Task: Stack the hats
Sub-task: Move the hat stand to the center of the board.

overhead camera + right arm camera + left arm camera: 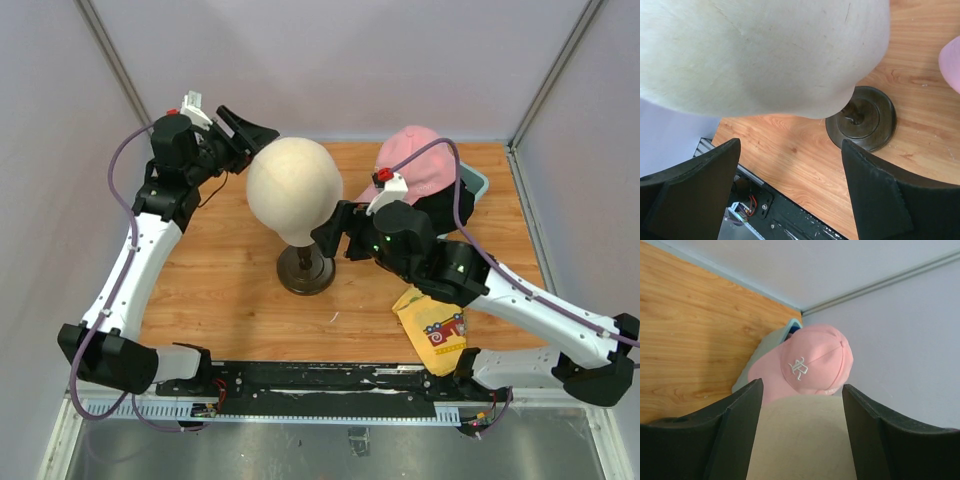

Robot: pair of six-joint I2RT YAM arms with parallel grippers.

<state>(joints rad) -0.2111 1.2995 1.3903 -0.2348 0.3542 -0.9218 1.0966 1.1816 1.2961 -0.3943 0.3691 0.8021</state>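
A pink cap [415, 160] with a white logo sits on top of a pile of hats at the back right; a black hat [445, 205] shows under it. It also shows in the left wrist view [810, 365]. My left gripper [252, 145] is open and empty, its fingers [735, 430] both beside the cream mannequin head [293, 187] at its back left. My right gripper [335, 232] is open and empty, just right of the head's neck, above bare wood [805, 160]. The other hats are hidden.
The mannequin head stands on a dark round stand [305, 270] in the middle of the wooden table [220, 270]. A yellow cloth with red print [437, 325] lies at the front right. A pale blue-grey container edge [478, 180] shows beside the hats. Walls enclose the table.
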